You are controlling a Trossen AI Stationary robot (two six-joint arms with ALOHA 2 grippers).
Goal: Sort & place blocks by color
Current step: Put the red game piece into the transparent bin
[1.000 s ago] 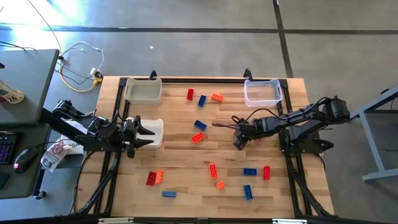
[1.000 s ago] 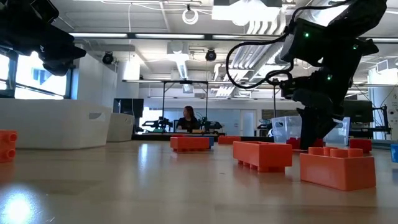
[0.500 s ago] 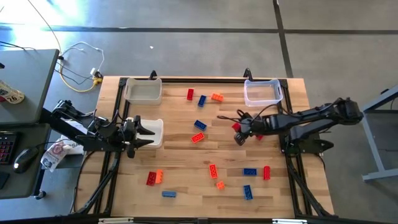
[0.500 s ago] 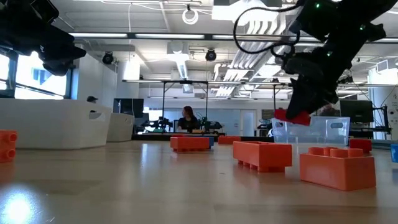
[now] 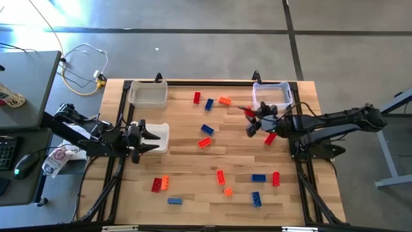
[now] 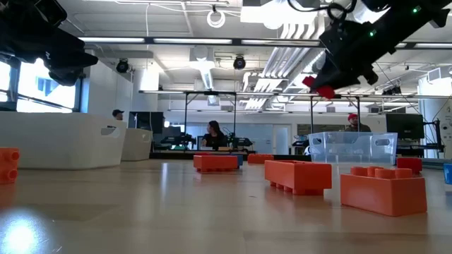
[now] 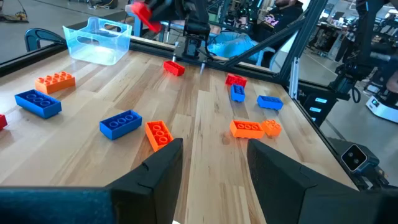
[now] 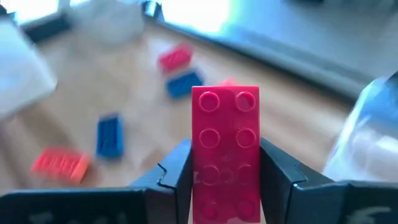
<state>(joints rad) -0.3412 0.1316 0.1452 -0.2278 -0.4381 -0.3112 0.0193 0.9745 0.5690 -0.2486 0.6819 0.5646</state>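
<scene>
At the left edge of the bench [image 5: 187, 167], the left gripper [image 5: 153, 139] is parked over a white bin [image 5: 161, 129]; its fingers are spread apart with nothing between them, and no change from a second ago is seen there. A second white bin [image 5: 149, 94] stands at the far left corner.

Loose blocks are scattered across the middle: a red block [image 5: 197, 98], a blue block [image 5: 209, 103] and an orange block [image 5: 224, 100] near the far edge, and others, red, blue and orange, towards the near edge.

Further right, the main change is found. A second ago the right gripper [image 5: 250, 122] was down at the bench surface among the blocks; since then it has been raised and carried towards the far right corner. It is now clenched on a red brick [image 8: 225, 146], which is held in the air near the clear bin [image 5: 271, 95], just short of its near wall. In the low view the brick is seen well above the bin's rim. Another red piece [image 5: 270, 138] lies on the bench just beside the arm.

The pick is judged complete, and the carry nearly so; release into the clear bin is probably the step remaining for this brick. Most blocks are yet unsorted.
</scene>
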